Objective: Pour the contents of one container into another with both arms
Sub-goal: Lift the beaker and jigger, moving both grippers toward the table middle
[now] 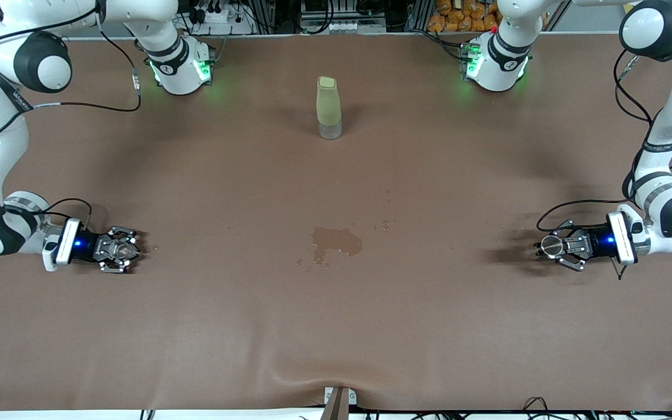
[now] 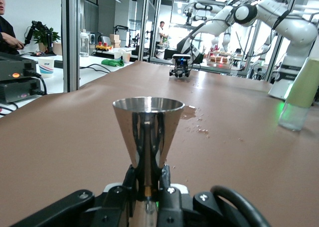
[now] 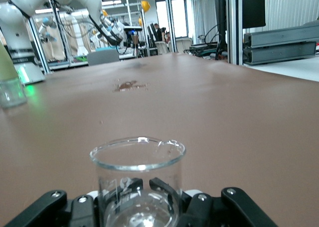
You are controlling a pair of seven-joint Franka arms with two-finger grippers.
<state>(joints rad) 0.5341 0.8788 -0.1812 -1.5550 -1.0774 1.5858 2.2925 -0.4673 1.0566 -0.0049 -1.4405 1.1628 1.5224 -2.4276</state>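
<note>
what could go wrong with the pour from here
The jigger in the left gripper has a small mouth, so a pour from the glass cup in the right gripper could easily miss. The spill mid-table suggests liquid escapes easily. The grippers are at the table's two ends; bringing them together risks a bump.

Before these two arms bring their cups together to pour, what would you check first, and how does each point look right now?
1. Left pincer shut on the shiny steel hourglass jigger: ok, clamped at its waist.
2. Right pincer shut on the small clear glass cup: ok.
3. Both vessels upright: ok in the wrist views.
4. Liquid in the glass cup: cannot tell.
5. Path over the brown table between the pincers: ok; the tall pale-green bottle stands farther from the front camera.
6. Dry surface: not ok; a wet spill patch lies mid-table.
</note>
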